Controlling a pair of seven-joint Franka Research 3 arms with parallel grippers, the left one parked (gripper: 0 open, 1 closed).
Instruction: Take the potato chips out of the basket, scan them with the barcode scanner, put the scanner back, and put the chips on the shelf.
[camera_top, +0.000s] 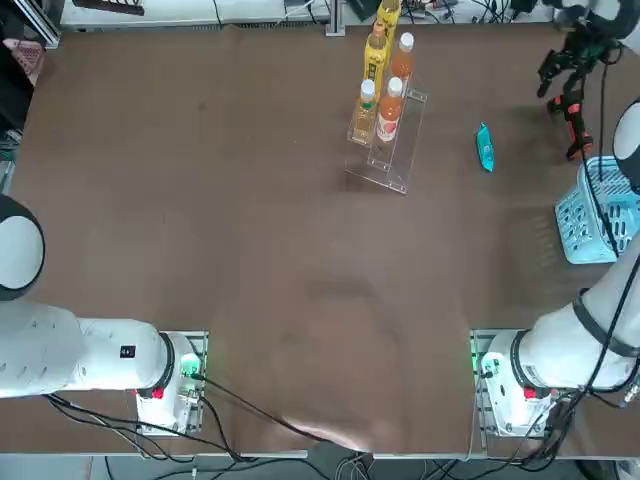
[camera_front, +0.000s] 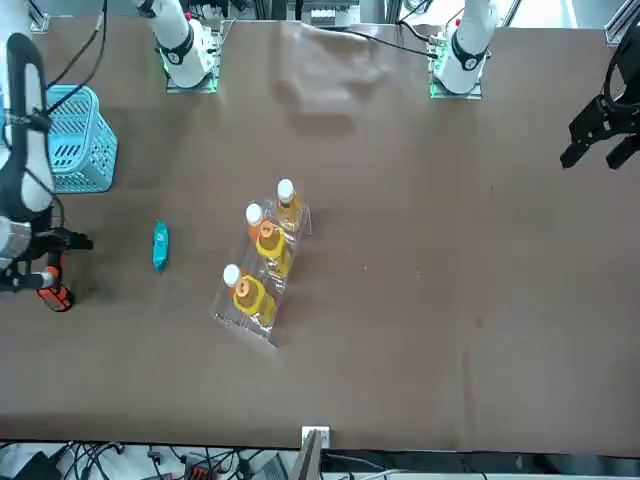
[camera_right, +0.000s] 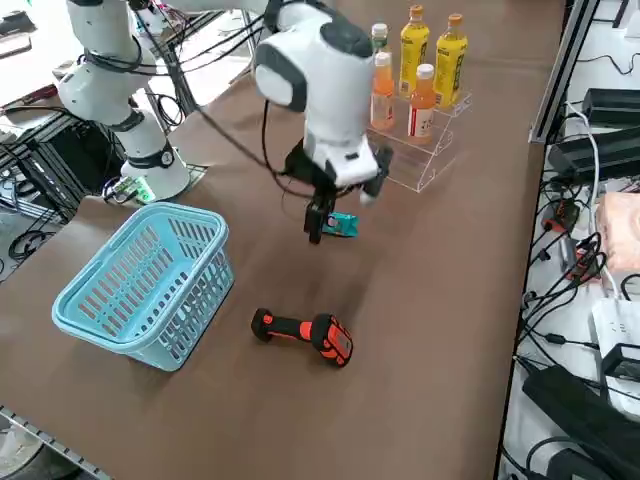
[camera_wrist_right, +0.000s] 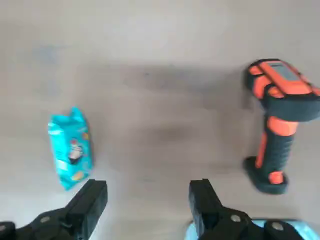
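Potato chips (camera_wrist_right: 70, 148) are lying flat on the table (camera_top: 250, 250), between the shelf (camera_top: 390, 150) and the scanner (camera_wrist_right: 276, 120), already out of the basket (camera_right: 140, 285). Right hand (camera_wrist_right: 145, 205) hovers above with fingers spread, empty. Next it should probably drop straight onto the chip packet, centred, so it doesn't twist.

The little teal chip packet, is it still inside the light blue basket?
No, the teal chip packet lies flat on the brown table, apart from the light blue lattice basket.
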